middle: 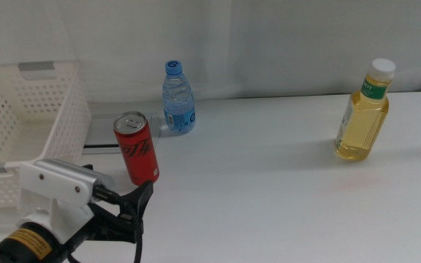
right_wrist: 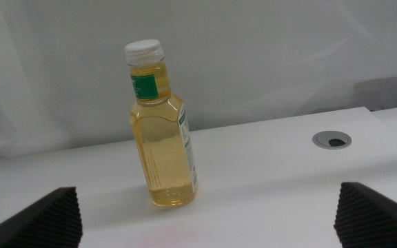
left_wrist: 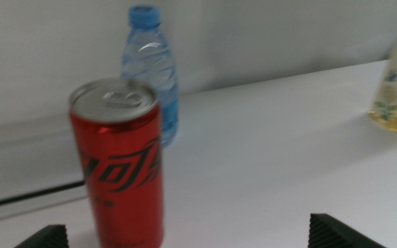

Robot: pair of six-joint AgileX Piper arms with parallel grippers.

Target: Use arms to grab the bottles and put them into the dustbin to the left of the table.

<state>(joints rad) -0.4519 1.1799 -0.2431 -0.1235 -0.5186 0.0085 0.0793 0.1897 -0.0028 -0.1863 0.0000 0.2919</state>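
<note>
End effector point(left_wrist: 185, 234) gaping before can point(left_wrist: 119, 162)

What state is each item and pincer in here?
Red soda can: upright, unopened, on table, ungrasped.
Small water bottle: upright, capped, behind the can.
Yellow-liquid bottle: upright, capped, far right.
Dustbin: upright at left; contents not visible.
Left pincer: open, facing the can.
Right pincer: open, facing the yellow-liquid bottle.
</note>
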